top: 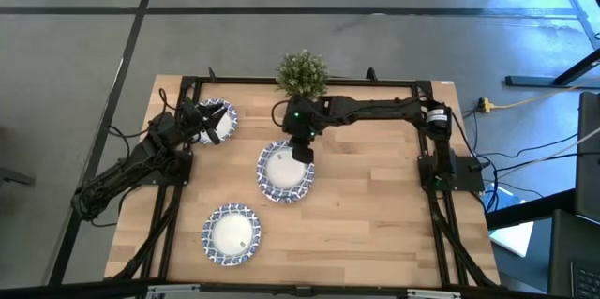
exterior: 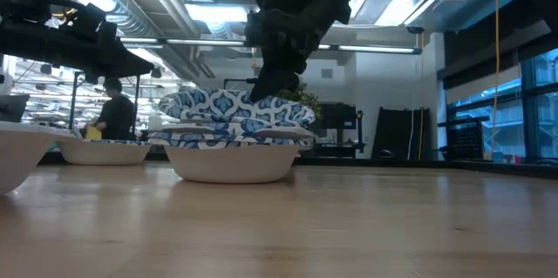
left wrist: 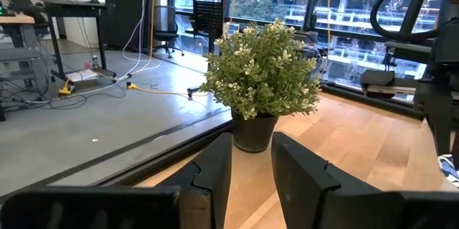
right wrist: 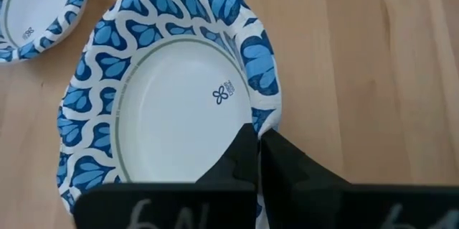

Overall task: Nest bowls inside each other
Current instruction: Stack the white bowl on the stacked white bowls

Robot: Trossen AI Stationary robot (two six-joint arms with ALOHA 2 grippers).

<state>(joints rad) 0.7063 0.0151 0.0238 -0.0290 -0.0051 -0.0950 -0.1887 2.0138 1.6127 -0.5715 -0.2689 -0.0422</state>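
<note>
Starting at the near edge of the table (top: 375, 233), the front bowl (top: 232, 233) sits alone with bare wood all around it. Next back, the centre stack (top: 285, 172) carries a tilted bowl (right wrist: 168, 89) on top, and the right gripper (right wrist: 259, 159) is clamped on that bowl's rim (fingers pinched tight, one inside, one outside). In the low view the held bowl (exterior: 234, 109) rides canted above the lower ones, the arm dropping onto it from above. A small blue logo is printed inside the bowl; its lettering is too fine to read. Wide open boards lie to the right. Farther back, the left gripper (left wrist: 251, 179) hovers over the rear-left bowl (top: 214, 120), fingers parted and empty, facing the potted plant (top: 302, 72) at the far edge.
</note>
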